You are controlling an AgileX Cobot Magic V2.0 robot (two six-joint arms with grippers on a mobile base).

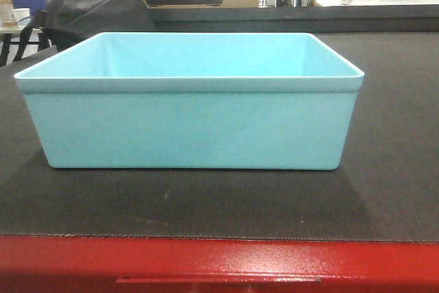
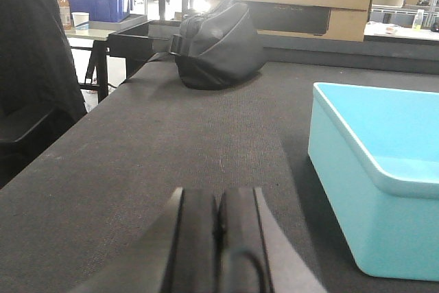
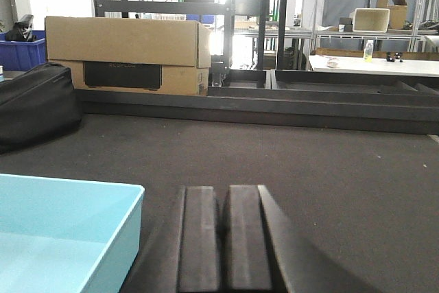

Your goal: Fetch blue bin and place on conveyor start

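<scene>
I see the blue bin (image 1: 188,111) — smooth turquoise plastic, rounded corners, thin rolled rim — resting upright on the conveyor start (image 1: 384,190), a textured dark belt behind a glossy red edge. Each wrist view cuts the bin off. Left claw (image 2: 218,238) and right claw (image 3: 225,238) are clenched, grasping nothing, beside it.

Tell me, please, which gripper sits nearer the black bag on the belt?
Left, most likely. The left gripper has the black bag ahead of it, the bin at its right; the right gripper is beyond the bin's far side.
</scene>
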